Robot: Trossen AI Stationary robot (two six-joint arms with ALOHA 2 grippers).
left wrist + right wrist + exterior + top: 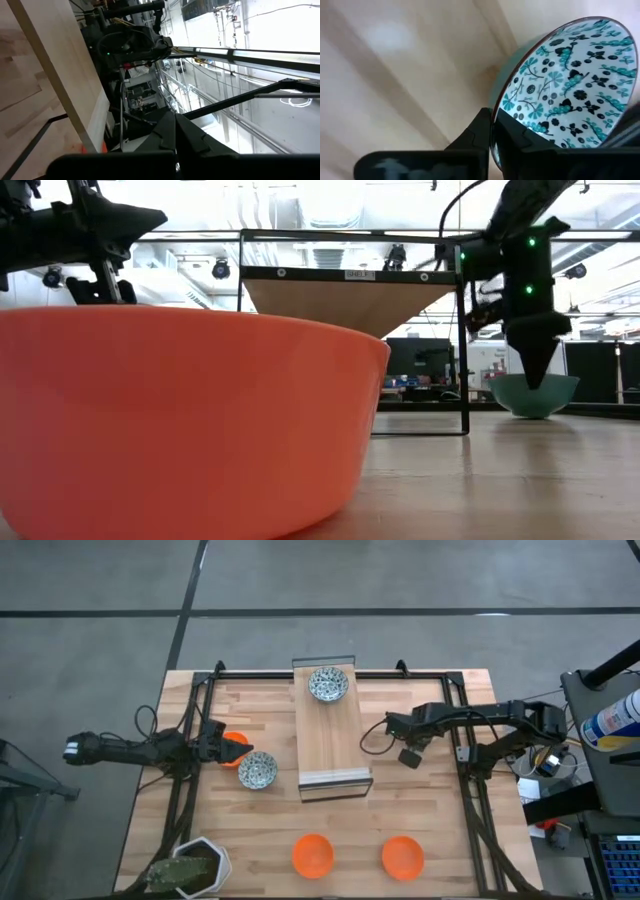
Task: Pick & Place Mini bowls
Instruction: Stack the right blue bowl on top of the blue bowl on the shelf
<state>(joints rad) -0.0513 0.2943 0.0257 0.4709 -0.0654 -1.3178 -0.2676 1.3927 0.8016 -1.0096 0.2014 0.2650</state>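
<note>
Raised wooden shelf point(333, 730) fills bench point(440, 810) centre; patterned bowl point(328, 684) takes its far end, rest of top bare. Left of shelf, patterned bowl point(257, 771) and left hand point(243, 749) crowd gap. Right of shelf, right hand grips third patterned bowl.

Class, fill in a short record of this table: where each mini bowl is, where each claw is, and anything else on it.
Patterned bowls: shelf bowl on the raised wooden shelf; table bowl left of the shelf; third patterned bowl in the right claw
Orange bowls: pair at the table's near edge; third orange bowl by the left claw
Left claw: beside the table bowl
Right claw: right of the shelf
Other: plant pot, corner
</note>
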